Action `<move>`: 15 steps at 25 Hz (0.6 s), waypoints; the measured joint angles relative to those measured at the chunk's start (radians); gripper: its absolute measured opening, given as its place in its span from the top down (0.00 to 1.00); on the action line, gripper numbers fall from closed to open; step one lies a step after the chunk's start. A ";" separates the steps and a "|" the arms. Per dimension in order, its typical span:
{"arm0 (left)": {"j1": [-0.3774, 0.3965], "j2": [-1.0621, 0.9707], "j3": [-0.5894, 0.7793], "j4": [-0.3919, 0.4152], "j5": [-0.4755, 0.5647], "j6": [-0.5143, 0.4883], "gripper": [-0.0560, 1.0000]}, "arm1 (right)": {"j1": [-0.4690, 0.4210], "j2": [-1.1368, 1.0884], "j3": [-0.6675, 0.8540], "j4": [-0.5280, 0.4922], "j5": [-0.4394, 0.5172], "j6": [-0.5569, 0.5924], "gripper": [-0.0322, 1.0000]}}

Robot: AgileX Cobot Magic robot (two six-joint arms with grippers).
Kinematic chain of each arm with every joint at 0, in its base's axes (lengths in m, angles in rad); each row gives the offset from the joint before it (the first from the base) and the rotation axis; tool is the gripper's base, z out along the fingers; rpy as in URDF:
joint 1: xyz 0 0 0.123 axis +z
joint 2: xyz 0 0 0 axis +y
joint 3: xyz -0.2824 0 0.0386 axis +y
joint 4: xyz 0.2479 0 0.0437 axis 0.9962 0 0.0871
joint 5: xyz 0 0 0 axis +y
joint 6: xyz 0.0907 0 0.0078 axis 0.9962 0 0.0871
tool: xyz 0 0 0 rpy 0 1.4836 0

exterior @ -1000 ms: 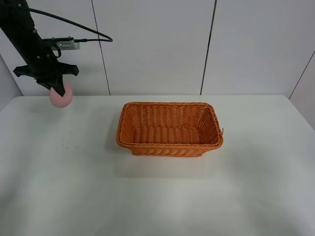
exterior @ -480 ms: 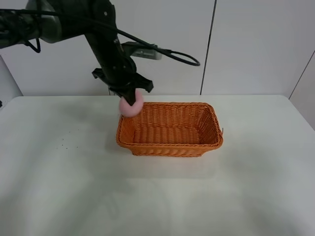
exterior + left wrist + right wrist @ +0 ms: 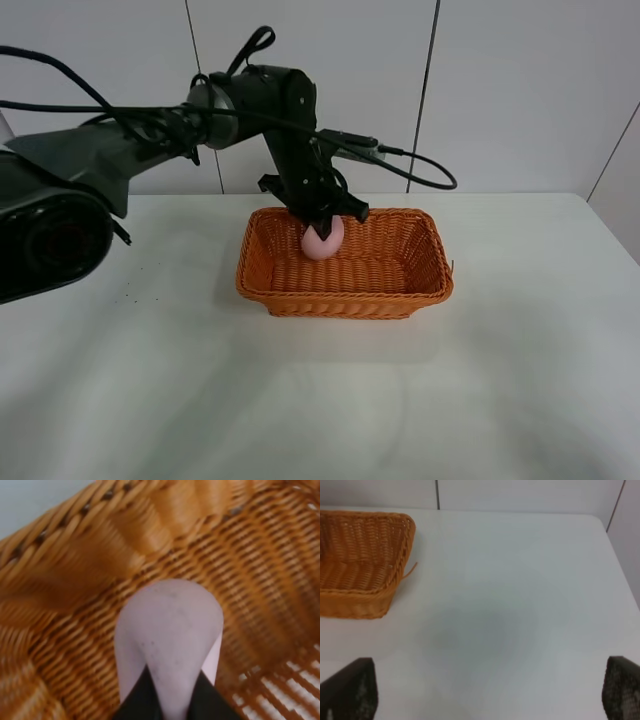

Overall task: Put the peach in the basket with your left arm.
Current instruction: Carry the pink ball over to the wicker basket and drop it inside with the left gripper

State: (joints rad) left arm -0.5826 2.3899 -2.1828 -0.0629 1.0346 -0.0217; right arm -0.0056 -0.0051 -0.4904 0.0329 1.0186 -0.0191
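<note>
Black left gripper [image 3: 321,224] clamps the pale pink peach [image 3: 322,241] inside the orange basket [image 3: 345,301], close to its rear wall, the peach's long axis roughly upright, rounded end pointing down toward the basket floor.

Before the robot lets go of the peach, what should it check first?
1. Peach gripped by the left end effector: ok.
2. Peach inside the basket rim, not over the edge: ok.
3. Peach touching the basket floor: cannot tell.
4. Basket sitting upright on the table: ok.
5. Right end effector away from the basket, open over the table: ok.
</note>
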 joint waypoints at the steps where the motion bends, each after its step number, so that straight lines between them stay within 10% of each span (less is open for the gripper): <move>1: 0.000 0.014 -0.003 0.000 0.000 0.000 0.90 | 0.000 0.000 0.000 0.000 0.000 0.000 0.30; 5: 0.000 0.038 -0.003 0.000 0.009 0.000 0.82 | 0.000 0.000 0.000 0.000 0.000 0.000 0.30; 11: 0.000 0.036 -0.005 -0.003 0.022 -0.001 0.32 | 0.000 0.000 0.000 0.000 0.000 0.000 0.30; 15: 0.008 0.008 -0.023 -0.013 0.070 -0.001 0.23 | 0.000 0.000 0.000 0.000 0.000 0.000 0.30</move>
State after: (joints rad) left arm -0.5749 2.3977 -2.2056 -0.0763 1.1043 -0.0226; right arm -0.0056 -0.0051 -0.4904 0.0329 1.0186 -0.0191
